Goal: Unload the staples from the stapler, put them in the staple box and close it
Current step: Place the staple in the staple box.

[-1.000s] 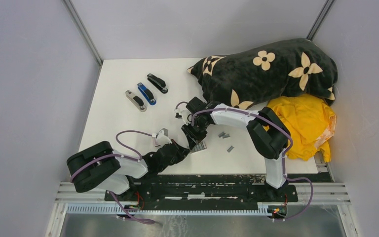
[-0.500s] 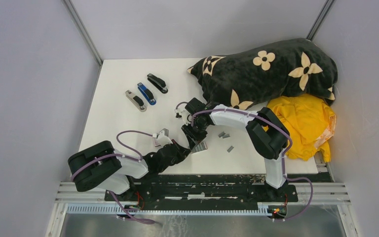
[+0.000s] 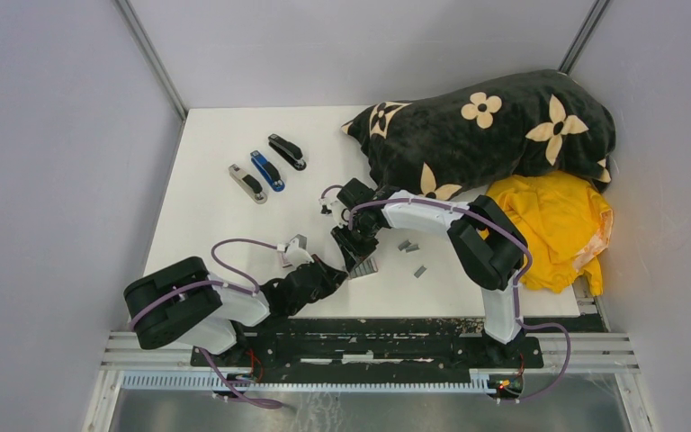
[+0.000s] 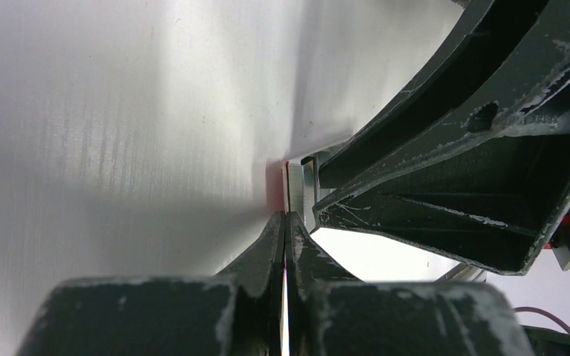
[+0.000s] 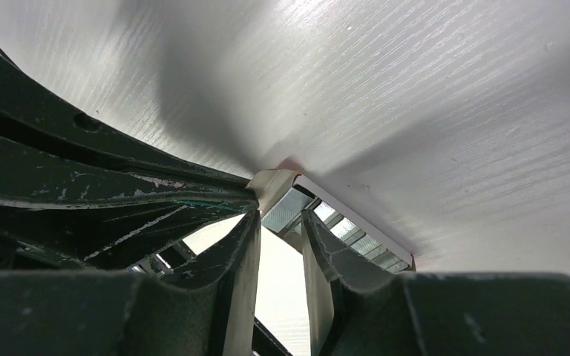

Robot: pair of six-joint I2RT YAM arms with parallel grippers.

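Lab robot cell: grey walls [image 3: 54,180], aluminium rail [image 3: 369,346].

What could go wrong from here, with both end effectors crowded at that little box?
1. Collision: the left end effector and right end effector meet at one corner of the small box, with their fingers nearly touching.
2. Spill: the box looks open, its contents exposed. A tug from either side may tip it.
3. Scatter: the loose staple strips lie close beside the right arm. A sweep could knock them away.
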